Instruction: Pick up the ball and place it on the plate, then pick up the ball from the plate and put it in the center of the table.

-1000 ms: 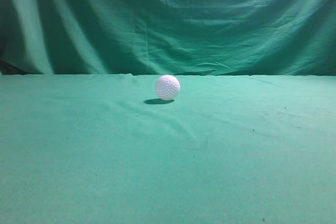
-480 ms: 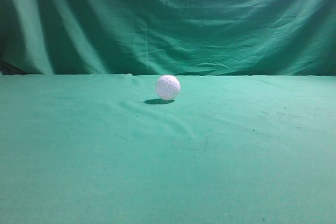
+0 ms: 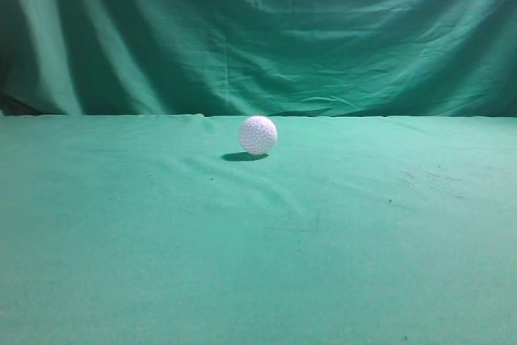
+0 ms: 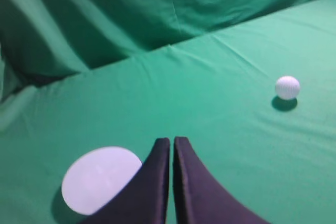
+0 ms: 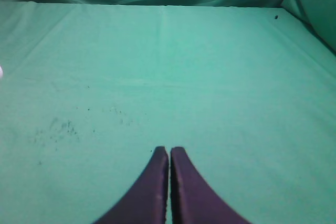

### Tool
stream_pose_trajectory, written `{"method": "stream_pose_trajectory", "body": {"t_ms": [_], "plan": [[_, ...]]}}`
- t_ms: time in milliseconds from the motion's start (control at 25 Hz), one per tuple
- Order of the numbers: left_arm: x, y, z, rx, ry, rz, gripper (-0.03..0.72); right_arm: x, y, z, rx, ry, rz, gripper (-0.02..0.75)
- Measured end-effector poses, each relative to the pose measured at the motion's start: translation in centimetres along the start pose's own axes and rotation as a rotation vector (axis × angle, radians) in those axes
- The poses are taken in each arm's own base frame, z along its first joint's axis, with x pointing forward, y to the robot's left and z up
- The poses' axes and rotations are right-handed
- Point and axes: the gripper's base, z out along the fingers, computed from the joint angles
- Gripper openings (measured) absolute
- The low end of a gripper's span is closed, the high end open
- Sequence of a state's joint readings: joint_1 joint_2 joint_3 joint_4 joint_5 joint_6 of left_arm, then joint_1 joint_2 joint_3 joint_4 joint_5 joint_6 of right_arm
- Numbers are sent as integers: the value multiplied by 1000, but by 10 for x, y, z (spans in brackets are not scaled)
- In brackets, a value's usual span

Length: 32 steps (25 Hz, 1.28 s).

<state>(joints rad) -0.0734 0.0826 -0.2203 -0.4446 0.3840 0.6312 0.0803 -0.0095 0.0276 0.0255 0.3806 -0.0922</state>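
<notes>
Ball (image 3: 258, 134) sits alone on the green table (image 3: 258, 264), near its far edge before the curtain (image 3: 258, 30), casting a small shadow to its left. Left gripper (image 4: 171, 142) hangs low over the table with its dark fingers pressed together, empty — a pale round plate (image 4: 100, 179) lies just beside it. Right gripper (image 5: 169, 151) is likewise pinched closed, holding nothing.

Backdrop curtain (image 3: 258, 30): dark green, folded, hanging behind table's far edge, spanning full width. Dark specks (image 5: 58, 127): scattered patch on cloth, well in front of curtain. Single dark speck (image 5: 275, 17): near curtain base.
</notes>
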Motion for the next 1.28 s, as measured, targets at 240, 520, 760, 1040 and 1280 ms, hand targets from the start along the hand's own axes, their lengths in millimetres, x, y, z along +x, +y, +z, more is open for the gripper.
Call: {"method": "stream_pose_trajectory", "body": {"t_ms": [240, 520, 760, 1040, 1280], "plan": [[15, -4, -5, -11, -33, 13, 0, 0, 0, 0, 0, 0, 0, 0], [55, -11, 7, 25, 87, -33, 0, 0, 0, 0, 0, 0, -1, 0], [71, -15, 11, 31, 125, -102, 0, 0, 0, 0, 0, 0, -1, 0], [75, -7, 11, -59, 155, -180, 0, 0, 0, 0, 0, 0, -1, 0], [77, 2, 9, -166, 172, -193, 0, 0, 0, 0, 0, 0, -1, 0]]}}
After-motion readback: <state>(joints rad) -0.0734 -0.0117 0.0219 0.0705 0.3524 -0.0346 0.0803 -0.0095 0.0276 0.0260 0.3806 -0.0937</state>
